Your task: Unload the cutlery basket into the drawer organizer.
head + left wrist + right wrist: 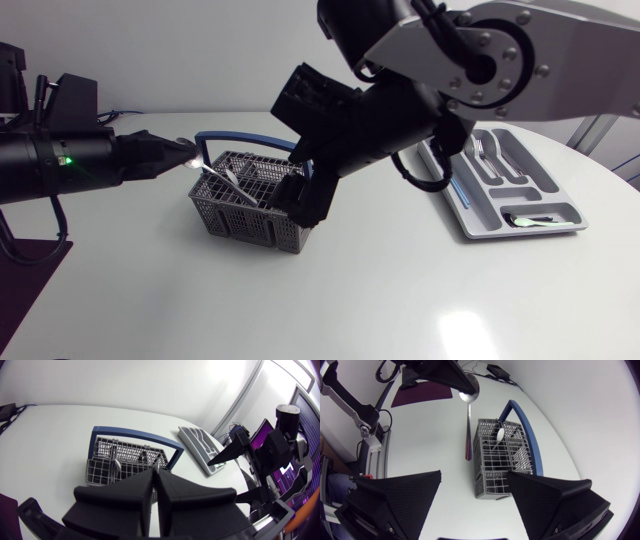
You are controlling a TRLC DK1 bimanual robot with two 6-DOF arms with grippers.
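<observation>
Table (350, 300): white and round; it carries everything below.
Drawer organizer (456, 203): grey compartment tray at about 2 o'clock from the table's middle, seen from above. A few pieces of cutlery lie in it.
Cutlery basket (240, 222): grey mesh box with a blue hoop handle (240, 135), at about 10 o'clock and well apart from the organizer. A pale spoon (499, 435) stands in one compartment.
Right gripper (475, 473): fingers spread wide with nothing between them. It hangs over the basket's 3 o'clock end.
Left gripper (156, 474): fingers pressed nearly together, clamped on the bowl of a metal spoon (467, 425) at the basket's 9 o'clock end.
Metal spoon: it hangs handle-down from that grip, close by the basket's wall. I cannot tell whether its tip is clear of the mesh.
Handling: I judge the spoon to be light, stiff and smooth, so slippery. Pinched by the rounded bowl it may swivel. The flat neck or handle looks like the surer place to hold.
</observation>
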